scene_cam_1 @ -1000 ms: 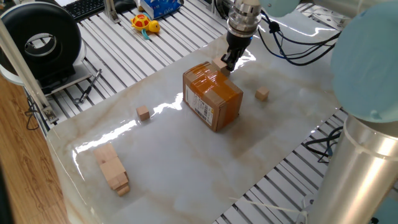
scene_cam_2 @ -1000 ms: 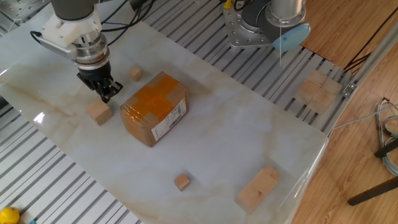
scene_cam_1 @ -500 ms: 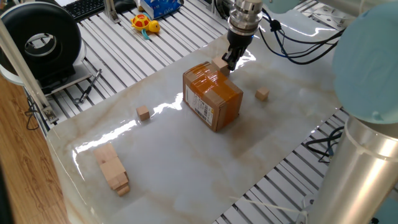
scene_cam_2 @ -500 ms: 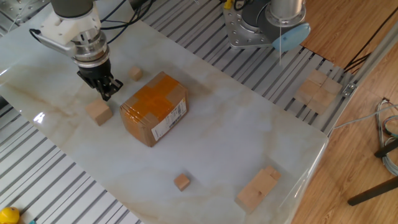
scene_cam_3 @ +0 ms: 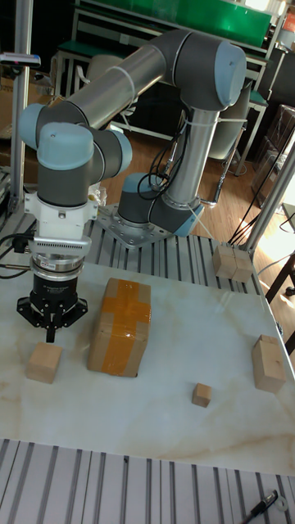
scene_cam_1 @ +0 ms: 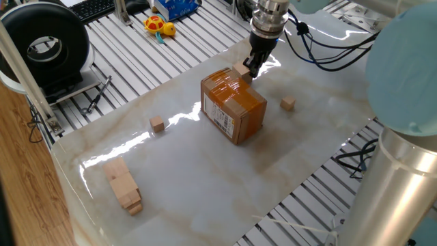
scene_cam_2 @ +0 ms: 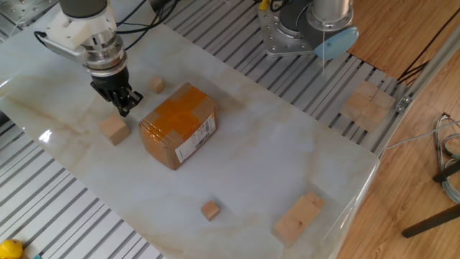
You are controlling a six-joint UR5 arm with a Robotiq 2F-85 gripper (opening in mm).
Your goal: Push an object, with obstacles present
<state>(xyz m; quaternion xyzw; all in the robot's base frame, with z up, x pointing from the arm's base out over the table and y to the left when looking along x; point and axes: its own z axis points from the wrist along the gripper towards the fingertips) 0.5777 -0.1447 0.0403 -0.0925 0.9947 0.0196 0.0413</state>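
Wooden cube (scene_cam_2: 114, 129): sits on the marble tabletop (scene_cam_2: 287, 155) just past the jaw tips, on their far side from the arm; unmoved over the last second, so the push has not begun.
Cardboard box (scene_cam_2: 177, 124): to one side of the jaws, close.
Gripper (scene_cam_2: 122, 105): fingers together, tips low, still close to the cube.
Cube axis: none, equal sides; faces slightly skewed to the box.
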